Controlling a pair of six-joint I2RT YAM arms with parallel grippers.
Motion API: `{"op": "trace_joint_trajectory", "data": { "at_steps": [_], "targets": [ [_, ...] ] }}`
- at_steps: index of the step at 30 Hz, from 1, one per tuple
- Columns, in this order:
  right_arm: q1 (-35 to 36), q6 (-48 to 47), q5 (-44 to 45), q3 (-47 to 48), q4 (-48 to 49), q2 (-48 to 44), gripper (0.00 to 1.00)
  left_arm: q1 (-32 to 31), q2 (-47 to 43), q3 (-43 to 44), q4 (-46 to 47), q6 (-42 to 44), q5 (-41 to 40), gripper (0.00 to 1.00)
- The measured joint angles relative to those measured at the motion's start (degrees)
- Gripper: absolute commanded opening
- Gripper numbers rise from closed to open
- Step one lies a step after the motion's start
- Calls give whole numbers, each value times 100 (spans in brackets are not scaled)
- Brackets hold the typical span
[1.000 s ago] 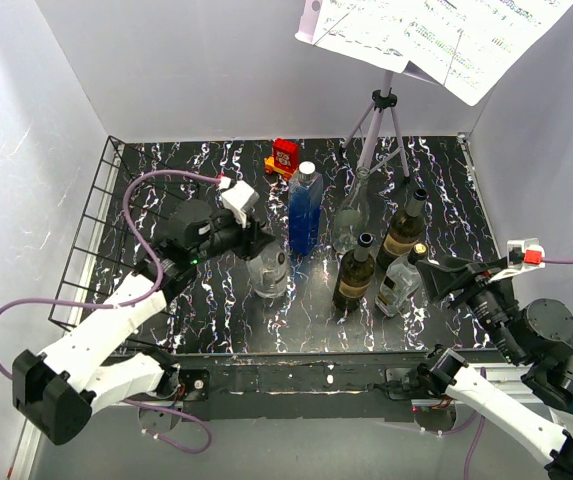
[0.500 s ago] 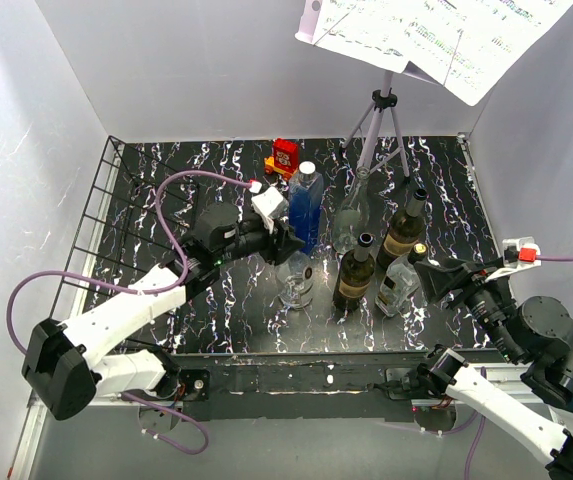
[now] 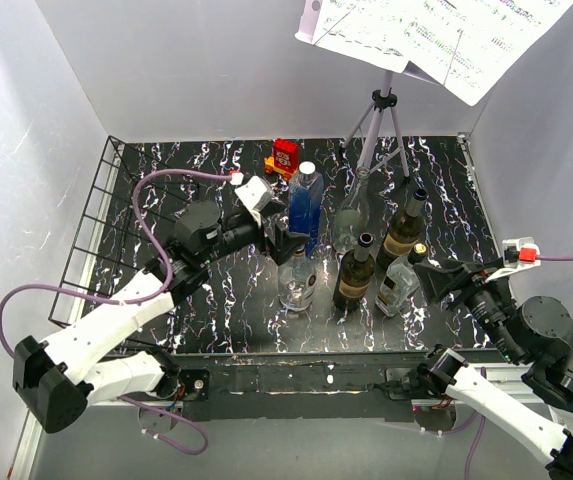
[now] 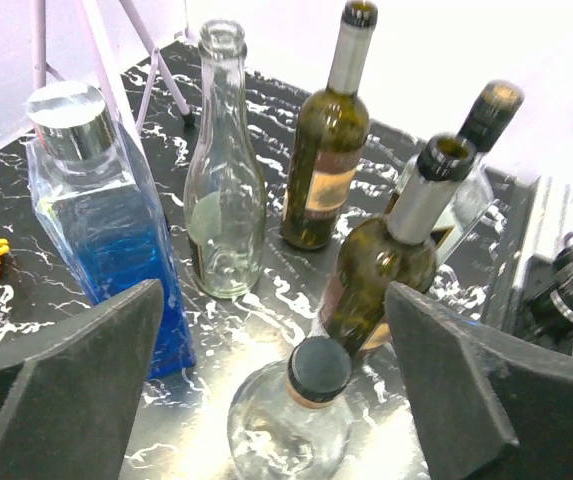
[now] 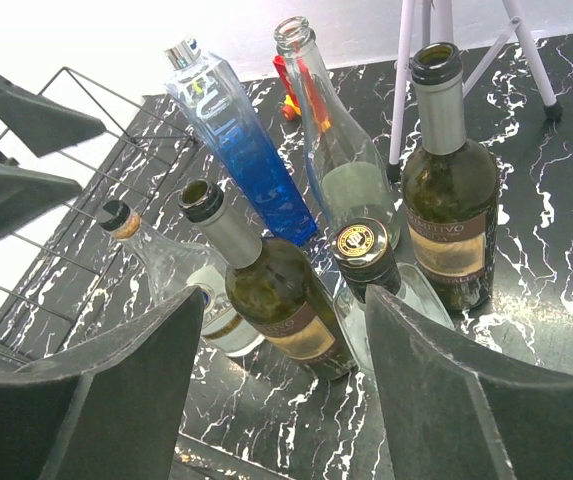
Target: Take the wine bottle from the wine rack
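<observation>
The wine bottle (image 3: 296, 284), clear and round-bodied with a black cap (image 4: 318, 368), stands upright on the marbled table beside the other bottles. It is off the black wire wine rack (image 3: 94, 235), which runs along the table's left edge. My left gripper (image 3: 288, 246) is wide open just above and behind the bottle's neck. In the left wrist view my left gripper (image 4: 274, 296) has its fingers (image 4: 76, 390) well apart from the cap on both sides. My right gripper (image 3: 444, 277) hovers at the right, open, with nothing between its fingers (image 5: 96, 400).
A blue square bottle (image 3: 304, 210), an open clear bottle (image 3: 349, 222), two dark green bottles (image 3: 354, 270) (image 3: 404, 230) and a gold-capped clear bottle (image 3: 398, 282) crowd the middle. A red toy (image 3: 285, 156) and a music stand's tripod (image 3: 381, 120) are at the back.
My left gripper carried the clear round bottle rightward toward the other bottles, then opened wide and let it go. The right arm has barely moved.
</observation>
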Motion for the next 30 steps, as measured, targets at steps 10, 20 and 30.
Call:
{"op": "trace_joint_trajectory", "data": {
  "at_steps": [10, 20, 30],
  "targets": [
    [-2, 136, -94, 365, -455, 170, 89, 0, -754, 833, -1060, -476, -610, 98],
    [-2, 522, -293, 807, -955, 472, 91, 0, -2208, 693, -2031, -1167, -1165, 98],
    [0, 719, -498, 800, -986, 420, 91, 0, -3261, 57, -2664, -1211, -1665, 98]
  ]
}}
